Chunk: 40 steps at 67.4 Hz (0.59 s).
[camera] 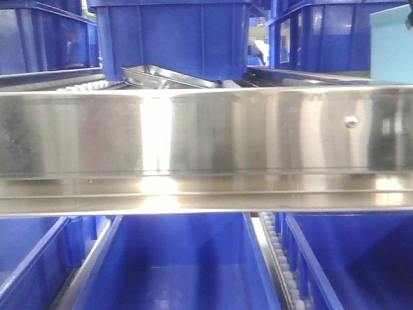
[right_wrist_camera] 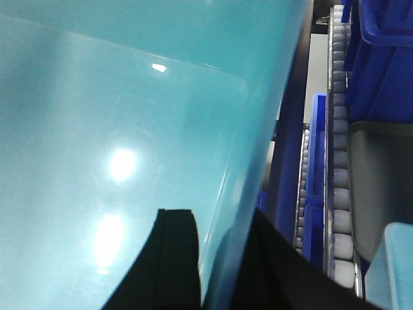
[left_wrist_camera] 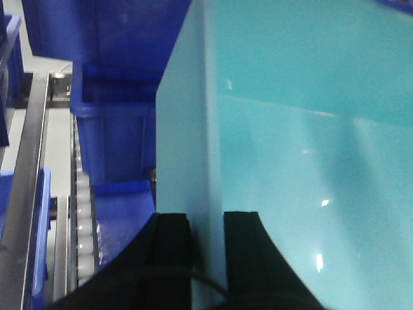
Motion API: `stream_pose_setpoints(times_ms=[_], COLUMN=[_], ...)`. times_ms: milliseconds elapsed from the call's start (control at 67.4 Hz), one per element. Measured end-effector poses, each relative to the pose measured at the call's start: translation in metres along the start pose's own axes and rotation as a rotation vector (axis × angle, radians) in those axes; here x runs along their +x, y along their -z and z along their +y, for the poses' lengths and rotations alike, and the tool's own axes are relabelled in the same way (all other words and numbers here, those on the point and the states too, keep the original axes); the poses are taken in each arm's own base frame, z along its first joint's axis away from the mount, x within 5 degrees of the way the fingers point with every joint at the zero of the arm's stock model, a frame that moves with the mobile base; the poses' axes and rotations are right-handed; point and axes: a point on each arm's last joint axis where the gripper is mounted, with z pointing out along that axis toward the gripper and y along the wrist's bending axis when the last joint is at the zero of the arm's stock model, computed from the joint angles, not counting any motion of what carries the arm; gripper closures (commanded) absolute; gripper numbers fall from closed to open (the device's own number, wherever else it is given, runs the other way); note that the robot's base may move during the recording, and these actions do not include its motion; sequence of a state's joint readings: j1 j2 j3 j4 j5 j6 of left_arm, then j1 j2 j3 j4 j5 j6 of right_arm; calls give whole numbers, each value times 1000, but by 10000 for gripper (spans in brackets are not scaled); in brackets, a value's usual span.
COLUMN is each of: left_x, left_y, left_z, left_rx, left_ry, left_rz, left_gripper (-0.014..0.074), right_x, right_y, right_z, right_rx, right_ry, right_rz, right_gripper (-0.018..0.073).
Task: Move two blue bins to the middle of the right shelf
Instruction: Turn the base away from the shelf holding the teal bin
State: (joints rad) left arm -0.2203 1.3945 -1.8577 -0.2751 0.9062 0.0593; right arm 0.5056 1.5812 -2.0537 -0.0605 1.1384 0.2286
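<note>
**Both grippers pinched on pale cyan plastic**

Our left gripper (left_wrist_camera: 206,223) is pinched on the upright wall of a pale cyan bin (left_wrist_camera: 297,129), with a black finger (left_wrist_camera: 171,258) on each side of it. The bin fills most of that wrist view. Our right gripper (right_wrist_camera: 219,219) clamps a pale cyan wall (right_wrist_camera: 116,129) the same way; we cannot tell whether it belongs to the same bin.

Dark blue bins (left_wrist_camera: 116,129) and a roller track (left_wrist_camera: 82,213) lie close beside the left-held bin. Rollers (right_wrist_camera: 341,161) run near the right-held wall.

From the front, the steel shelf rail (camera: 206,135) with its screw head (camera: 350,121) spans the view. A pale cyan corner (camera: 392,45) shows above its right end.
</note>
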Motion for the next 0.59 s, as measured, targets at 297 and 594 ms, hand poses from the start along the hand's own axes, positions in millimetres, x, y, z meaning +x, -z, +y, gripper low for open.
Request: stream_pose_setpoints(times_ms=[297,594], left_x=[-7,-7], left_y=[0,0], left_z=[0,0], left_rx=[-3,-2], left_ry=[-1,1], left_rz=[-74,-82], left_gripper=[707,707], right_x=[-1,-2], right_y=[-1,1], right_z=[1,1], right_rx=[-8,-9], right_ry=[-9,-10], right_rz=[-11,-16], right_gripper=[712,712])
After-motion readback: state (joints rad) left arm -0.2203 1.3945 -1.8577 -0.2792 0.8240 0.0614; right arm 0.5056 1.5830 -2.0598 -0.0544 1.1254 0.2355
